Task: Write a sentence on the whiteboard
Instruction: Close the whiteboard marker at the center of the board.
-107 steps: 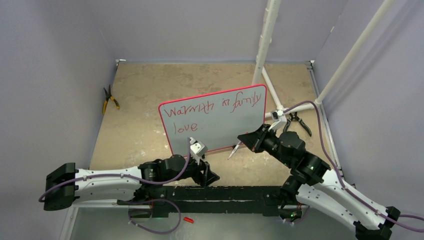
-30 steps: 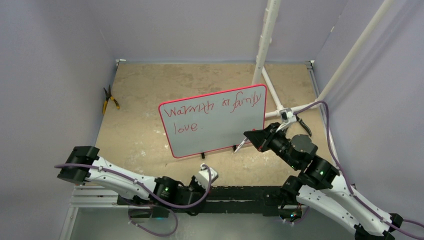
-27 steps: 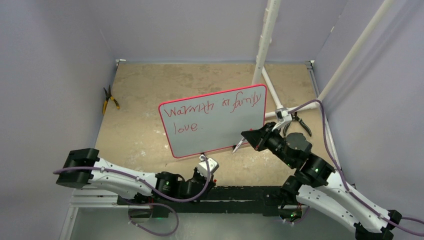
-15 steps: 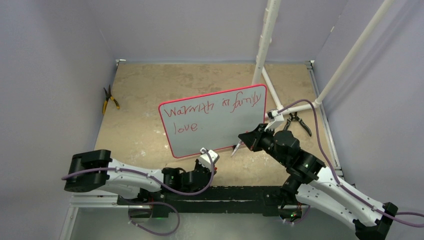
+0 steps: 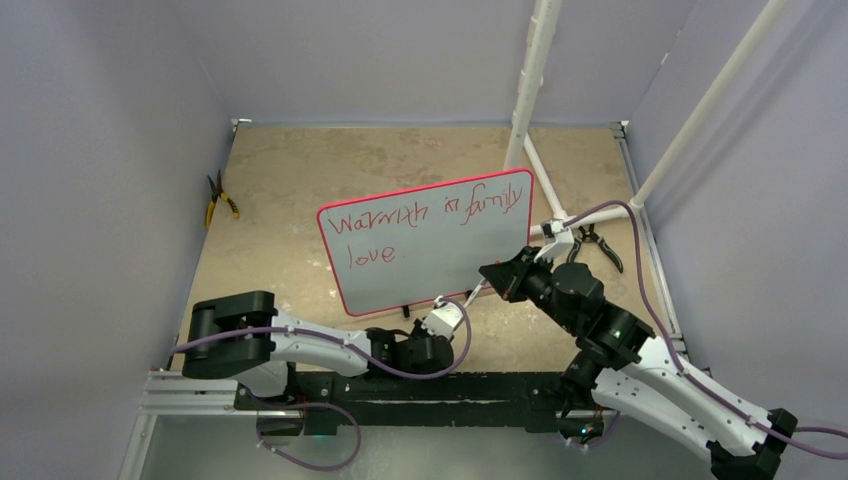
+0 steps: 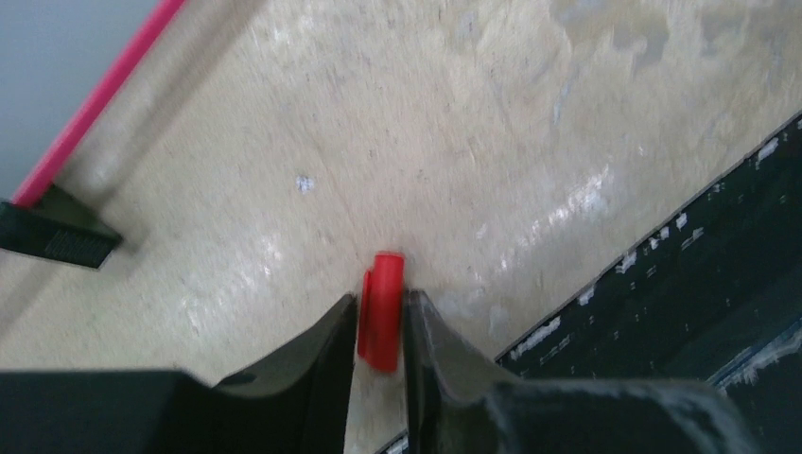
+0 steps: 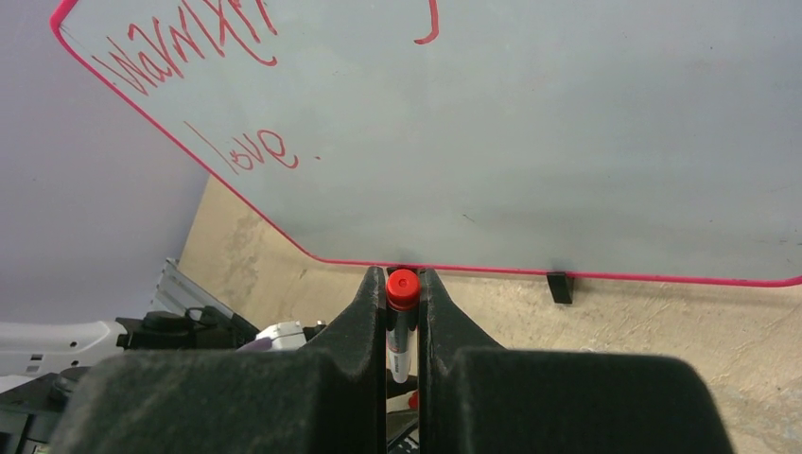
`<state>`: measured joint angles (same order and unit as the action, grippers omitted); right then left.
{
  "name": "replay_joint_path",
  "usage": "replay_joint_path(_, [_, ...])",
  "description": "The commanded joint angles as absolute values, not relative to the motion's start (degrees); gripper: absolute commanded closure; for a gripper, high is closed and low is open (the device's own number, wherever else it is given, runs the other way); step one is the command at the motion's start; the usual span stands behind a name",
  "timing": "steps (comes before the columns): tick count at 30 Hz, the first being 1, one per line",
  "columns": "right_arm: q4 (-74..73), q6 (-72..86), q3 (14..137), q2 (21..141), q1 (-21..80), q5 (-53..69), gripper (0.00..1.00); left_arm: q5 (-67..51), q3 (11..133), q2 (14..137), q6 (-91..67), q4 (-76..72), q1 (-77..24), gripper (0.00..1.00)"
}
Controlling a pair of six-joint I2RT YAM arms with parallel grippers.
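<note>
Two arms reach over the black rail [image 5: 450,385] at the near edge of the tan table [image 5: 290,180]. Nearest, the left gripper [image 6: 381,301] points down at the tabletop just beyond the rail, its jaws slightly open around a small red cap [image 6: 382,284] whose top pokes out past the fingertips. In the left wrist view one black foot [image 6: 57,236] of the board sits a little further on and to the left, with bare table between it and the cap.

To the right and slightly further away, the right gripper [image 7: 403,276] clamps a marker [image 7: 401,345] between its jaws, the marker's red end showing at the fingertips. That end faces the lower red rim of the whiteboard [image 5: 450,260]; whether it touches the rim cannot be told. The board's other black foot [image 7: 560,286] stands just to the left of the jaws.

The whiteboard stands propped on the table directly beyond both grippers. Across its upper part the sentence [image 5: 430,210] runs in two red lines, well apart from the marker and from either pair of jaws.

Further back, black-handled pliers [image 5: 598,243] lie right of the board beside a white pipe frame [image 5: 530,70], and yellow-handled pliers [image 5: 220,200] lie near the left wall
</note>
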<state>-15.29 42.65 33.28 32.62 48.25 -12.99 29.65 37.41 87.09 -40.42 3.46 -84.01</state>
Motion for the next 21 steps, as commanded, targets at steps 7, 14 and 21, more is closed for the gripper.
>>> replay_joint_path(7, [-14.9, 43.6, 33.5, 30.8, 48.3, -15.0, 1.0, 24.7, 40.2, 87.0, -43.5, 10.7, -83.8, 0.66])
replay_joint_path(14, [-15.3, 43.9, 33.5, 30.5, 48.3, -15.2, 1.0, 23.8, 39.9, 86.1, -44.0, 12.3, -83.8, 0.71])
replay_joint_path(21, [-17.1, 44.8, 33.2, 30.6, 48.3, -16.3, 1.0, 23.0, 35.8, 84.9, -42.3, 8.7, -83.8, 1.0])
